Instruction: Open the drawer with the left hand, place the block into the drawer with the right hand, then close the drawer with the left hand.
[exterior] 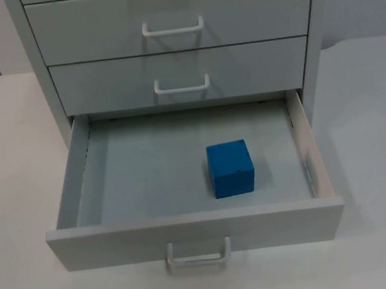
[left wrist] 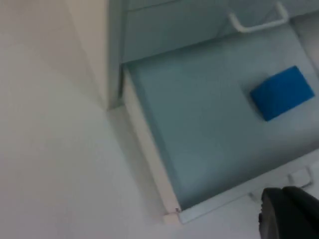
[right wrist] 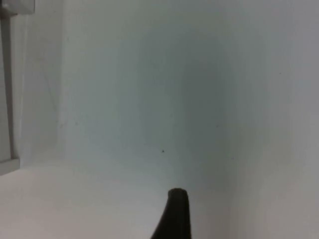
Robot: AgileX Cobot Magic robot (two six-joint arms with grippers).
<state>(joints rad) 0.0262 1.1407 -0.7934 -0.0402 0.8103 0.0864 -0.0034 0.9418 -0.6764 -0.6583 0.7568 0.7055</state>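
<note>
Nearest the camera in the top view, the white loop handle point(exterior: 198, 254) hangs on the front panel of the pulled-out bottom drawer point(exterior: 79, 177) of a pale grey metal cabinet point(exterior: 175, 43) standing on the white table top point(exterior: 382, 235). The drawer is fully open, its flat grey floor exposed. On that floor, right of centre and closer to the front panel than to the back, sits the small blue cube block point(exterior: 230, 169), upright and apart from all four walls.

From the left wrist view, the left gripper point(left wrist: 289, 216) hovers just outside the drawer's front left corner, above the table, with one black fingertip point(left wrist: 286, 214) visible; its fingers are shut. The blue block point(left wrist: 282, 92) lies inside the drawer beyond it.

The right gripper point(right wrist: 174, 216) faces pale table and the drawer's edge, one dark fingertip point(right wrist: 175, 211) showing; its opening cannot be told.

Farther back, two closed upper drawers point(exterior: 173, 19) carry white handles point(exterior: 172, 28).
</note>
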